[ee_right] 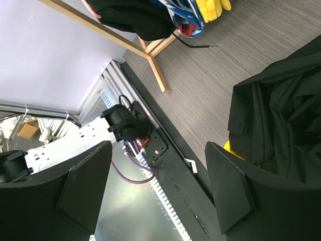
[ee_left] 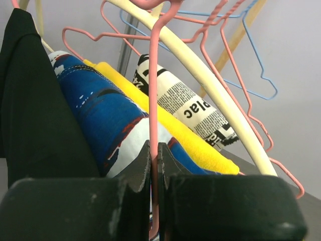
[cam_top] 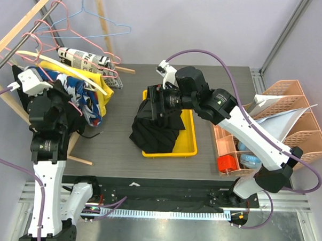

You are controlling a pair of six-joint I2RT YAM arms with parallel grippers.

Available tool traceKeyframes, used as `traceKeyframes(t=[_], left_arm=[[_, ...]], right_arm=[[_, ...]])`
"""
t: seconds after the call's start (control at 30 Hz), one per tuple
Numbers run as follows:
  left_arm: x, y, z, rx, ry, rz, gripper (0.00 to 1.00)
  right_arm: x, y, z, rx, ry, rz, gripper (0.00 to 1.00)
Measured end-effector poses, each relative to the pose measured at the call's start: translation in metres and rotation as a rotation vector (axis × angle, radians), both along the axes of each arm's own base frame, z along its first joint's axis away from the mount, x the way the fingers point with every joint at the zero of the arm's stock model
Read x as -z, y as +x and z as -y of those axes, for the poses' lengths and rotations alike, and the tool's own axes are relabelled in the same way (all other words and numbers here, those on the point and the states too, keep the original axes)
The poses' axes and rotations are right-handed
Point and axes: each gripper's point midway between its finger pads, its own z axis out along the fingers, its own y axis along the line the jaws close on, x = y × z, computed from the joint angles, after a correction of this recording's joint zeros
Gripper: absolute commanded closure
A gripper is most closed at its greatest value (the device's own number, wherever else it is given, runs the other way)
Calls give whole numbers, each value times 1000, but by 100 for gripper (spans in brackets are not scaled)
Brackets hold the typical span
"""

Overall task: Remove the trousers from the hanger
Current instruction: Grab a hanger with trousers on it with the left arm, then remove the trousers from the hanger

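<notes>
**Position of the work.** The blue patterned trousers [ee_left: 100, 110] hang folded on the wooden rack [cam_top: 20, 29] at the far left corner of the counter [cam_top: 122, 145]. They sit between a black garment [ee_left: 30, 125] and a yellow garment [ee_left: 190, 140], with a newsprint-pattern garment [ee_left: 190, 105] beyond the yellow one. A cream hanger [ee_left: 210, 90] crosses above them.

**Tool state.** The left tool [ee_left: 154, 150] is closed narrow on the wire of the pink hanger [ee_left: 153, 100], which runs down in front of the trousers. Whether this wire is the one carrying the trousers cannot be confirmed. The right tool [ee_right: 158, 186] stands wide and holds nothing. It hovers over the yellow tray [cam_top: 189, 148] at the middle of the counter, where a second black garment [cam_top: 155, 133] lies in a heap.

**Handling.** Treat the trousers as light, soft and limp. They are likely to drape, stretch and drag rather than lift as one piece. The wire hanger is thin and springy, and probably tangles with neighbouring hangers.

**Grasp point.** Pinch a thick fold of cloth on the hanging side, clear of the wire. Draw the cloth off along the bar while the left tool steadies the hanger.
</notes>
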Motion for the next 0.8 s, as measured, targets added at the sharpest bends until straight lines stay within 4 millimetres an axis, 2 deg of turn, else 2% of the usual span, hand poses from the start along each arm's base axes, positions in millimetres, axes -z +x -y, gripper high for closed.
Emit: traceKeyframes(t=[0.17,0.37,0.47,0.57,0.7,0.8], left_arm=[[-9,-16,8,40,-12,25,100],[-51,-57,28,126,-153,76,100],[-61,-82,43,186,-251,68,100],[-68,-103,55,238,-331,65,100],[-70,-129,74,311,-437,36,100],[-72,-141,86,364,-511,24,100]], right_arm=[[5,3,-3,-16,-19,18,19],[10,0,-7,-104,-42,82,14],[9,-9,-12,-169,-50,141,11],[11,-31,-27,-243,-47,228,7],[18,-84,-45,-348,-26,332,6],[13,-126,-58,-412,5,432,6]])
